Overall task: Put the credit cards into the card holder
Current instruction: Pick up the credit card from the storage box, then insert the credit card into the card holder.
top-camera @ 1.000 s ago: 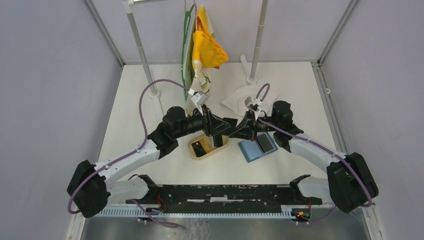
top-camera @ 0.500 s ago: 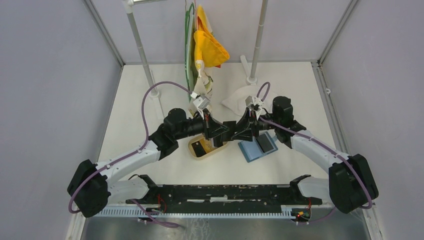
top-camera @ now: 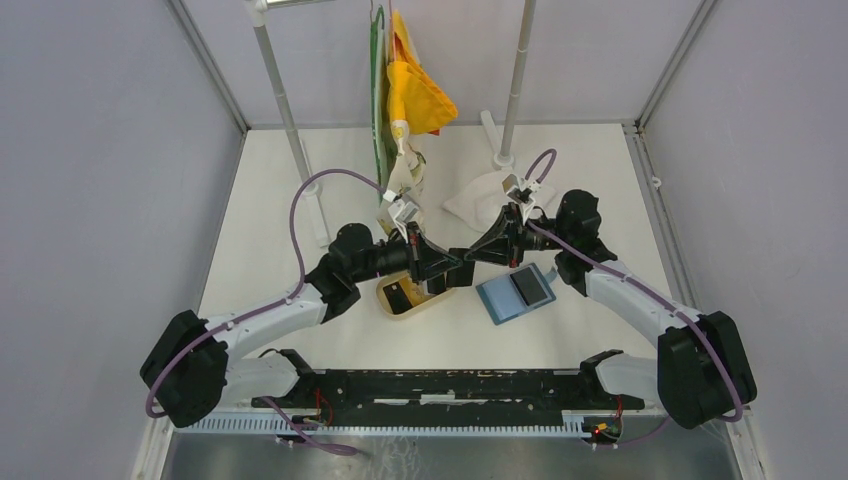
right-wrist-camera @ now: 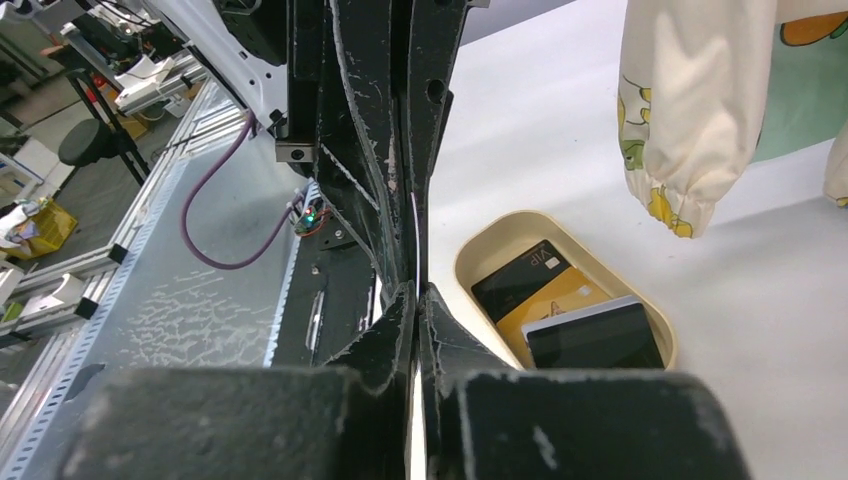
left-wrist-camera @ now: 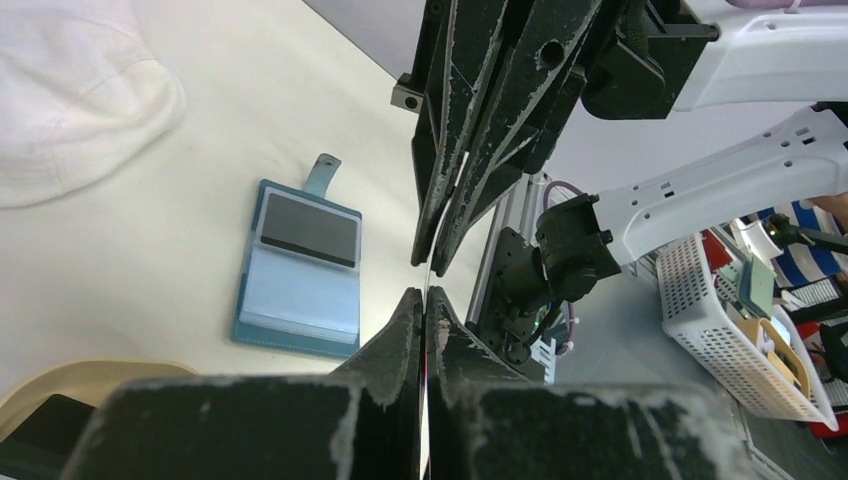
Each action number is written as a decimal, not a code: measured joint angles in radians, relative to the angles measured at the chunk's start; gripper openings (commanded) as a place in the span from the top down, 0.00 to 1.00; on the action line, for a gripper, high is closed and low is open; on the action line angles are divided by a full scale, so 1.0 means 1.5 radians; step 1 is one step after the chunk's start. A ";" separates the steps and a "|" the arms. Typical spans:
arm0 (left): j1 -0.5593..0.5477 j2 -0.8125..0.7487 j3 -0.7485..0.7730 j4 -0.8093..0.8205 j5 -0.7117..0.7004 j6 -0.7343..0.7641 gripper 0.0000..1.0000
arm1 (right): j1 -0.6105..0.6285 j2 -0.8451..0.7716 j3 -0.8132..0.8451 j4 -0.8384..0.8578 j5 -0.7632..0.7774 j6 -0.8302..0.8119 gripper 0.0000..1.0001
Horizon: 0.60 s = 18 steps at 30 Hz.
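Note:
My left gripper (top-camera: 458, 270) and right gripper (top-camera: 472, 252) meet tip to tip above the table, between the tray and the card holder. Both are shut on one thin credit card seen edge-on (left-wrist-camera: 428, 278), also showing in the right wrist view (right-wrist-camera: 414, 235). The card holder (top-camera: 515, 293) is a blue wallet lying open on the table, also in the left wrist view (left-wrist-camera: 298, 268). A black card (top-camera: 527, 288) lies on its right half (left-wrist-camera: 308, 228). Another black card (right-wrist-camera: 523, 280) lies in the tan tray.
The tan oval tray (top-camera: 392, 308) sits left of the wallet and holds a gold card (right-wrist-camera: 565, 293) and a dark card with a silver edge (right-wrist-camera: 590, 338). A white cloth (top-camera: 478, 197) lies behind. Clothes (top-camera: 410, 95) hang from a rack between two poles.
The right gripper rose a little. The left gripper hardly moved, and the two tips now meet on the card.

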 measured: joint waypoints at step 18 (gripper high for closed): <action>0.002 -0.076 0.002 -0.235 -0.193 0.007 0.21 | -0.126 0.067 0.255 -0.692 0.127 -0.576 1.00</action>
